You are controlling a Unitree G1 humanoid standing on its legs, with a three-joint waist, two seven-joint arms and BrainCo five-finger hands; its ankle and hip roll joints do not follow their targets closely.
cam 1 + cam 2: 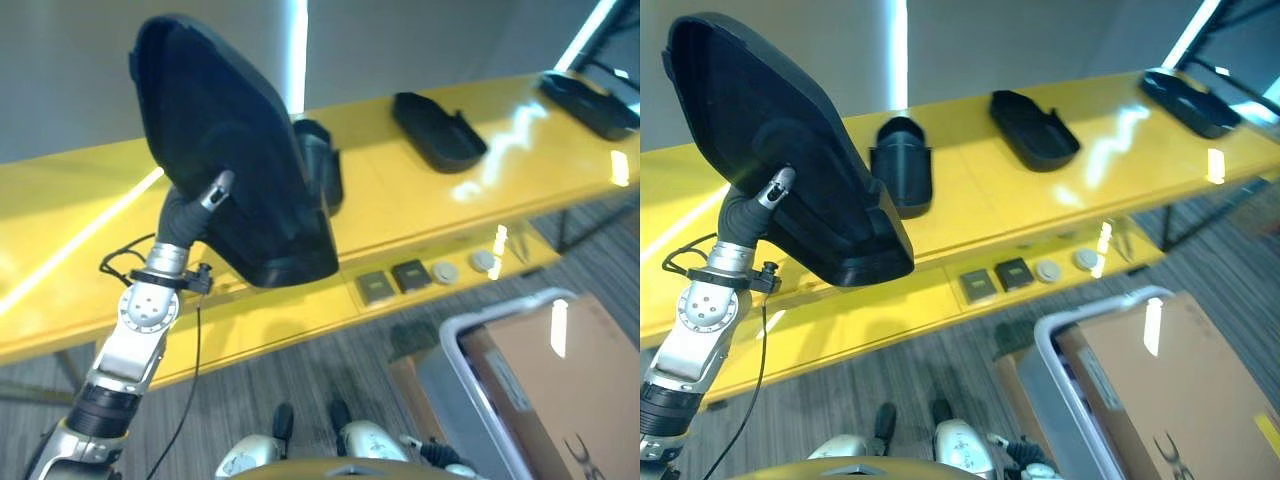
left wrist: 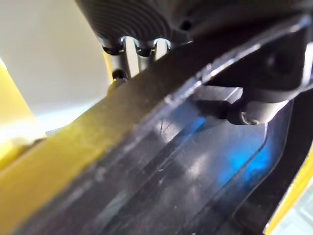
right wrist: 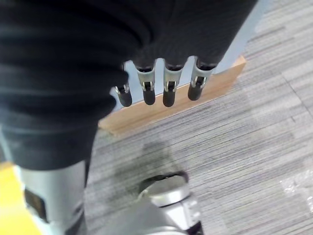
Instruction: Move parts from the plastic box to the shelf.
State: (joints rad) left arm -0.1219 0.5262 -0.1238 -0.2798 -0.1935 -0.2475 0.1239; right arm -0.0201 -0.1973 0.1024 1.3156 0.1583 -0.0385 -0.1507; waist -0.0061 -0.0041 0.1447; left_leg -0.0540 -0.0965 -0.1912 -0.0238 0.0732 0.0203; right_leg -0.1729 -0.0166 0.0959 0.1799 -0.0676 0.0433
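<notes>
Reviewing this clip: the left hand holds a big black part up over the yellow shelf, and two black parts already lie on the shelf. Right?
Not quite: three black parts lie on the yellow shelf, not two, as the right eye view shows. The rest stands: the left hand holds a big black part up over the shelf.

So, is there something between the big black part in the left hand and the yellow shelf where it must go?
Nothing visible blocks it. The left hand holds the large black part above the yellow shelf; a smaller black part lies just behind it, and two more further along.
</notes>
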